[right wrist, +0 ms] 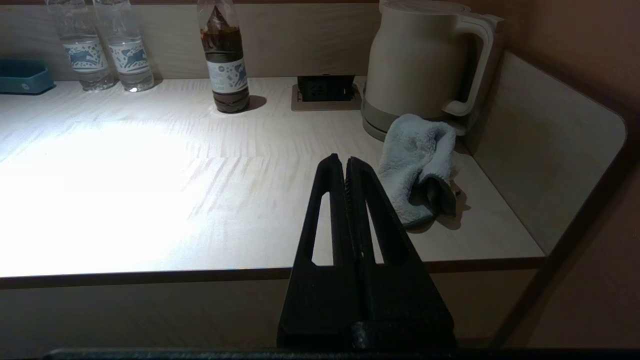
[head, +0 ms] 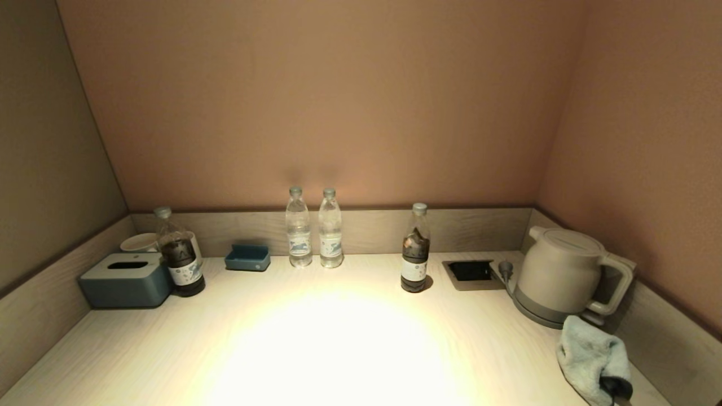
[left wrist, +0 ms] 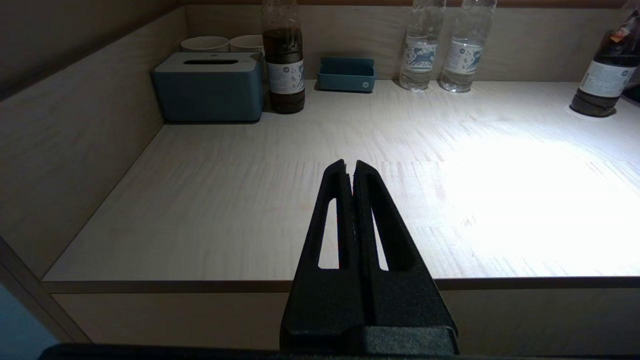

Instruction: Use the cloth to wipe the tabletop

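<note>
Left gripper (left wrist: 349, 164): fingers pressed together along their full length, tips meeting, nothing between them; the wrist is held back at the near side, fingers pointing forward and slightly downward. Right gripper (right wrist: 339, 159): the same pose, fingers closed flush on each other and empty, likewise drawn back and pointing forward. Neither arm appears in the head view.
</note>
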Available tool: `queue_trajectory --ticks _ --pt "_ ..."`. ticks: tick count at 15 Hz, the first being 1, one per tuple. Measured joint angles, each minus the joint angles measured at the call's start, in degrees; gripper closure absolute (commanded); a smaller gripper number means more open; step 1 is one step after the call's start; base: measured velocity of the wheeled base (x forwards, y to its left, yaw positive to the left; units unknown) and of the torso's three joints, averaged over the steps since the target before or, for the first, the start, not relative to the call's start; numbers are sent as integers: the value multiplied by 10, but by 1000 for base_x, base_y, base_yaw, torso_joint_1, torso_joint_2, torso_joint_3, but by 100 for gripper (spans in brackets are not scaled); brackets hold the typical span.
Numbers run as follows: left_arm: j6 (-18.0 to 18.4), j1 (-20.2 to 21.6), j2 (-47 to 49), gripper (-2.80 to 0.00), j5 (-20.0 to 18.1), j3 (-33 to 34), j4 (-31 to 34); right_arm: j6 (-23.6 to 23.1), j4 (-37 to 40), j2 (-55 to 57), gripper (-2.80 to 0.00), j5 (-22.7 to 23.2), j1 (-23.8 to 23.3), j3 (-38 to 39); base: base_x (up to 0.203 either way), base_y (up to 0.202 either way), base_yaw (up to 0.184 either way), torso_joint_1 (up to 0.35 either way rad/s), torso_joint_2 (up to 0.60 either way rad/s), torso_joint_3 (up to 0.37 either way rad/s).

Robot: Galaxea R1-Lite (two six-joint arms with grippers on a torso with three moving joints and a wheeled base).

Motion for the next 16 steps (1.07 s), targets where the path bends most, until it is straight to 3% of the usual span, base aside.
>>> queue_trajectory --ticks 16 --pt "0 0 0 0 0 0 0 6 0 0 0 -1 0 0 0 0 0 0 0 0"
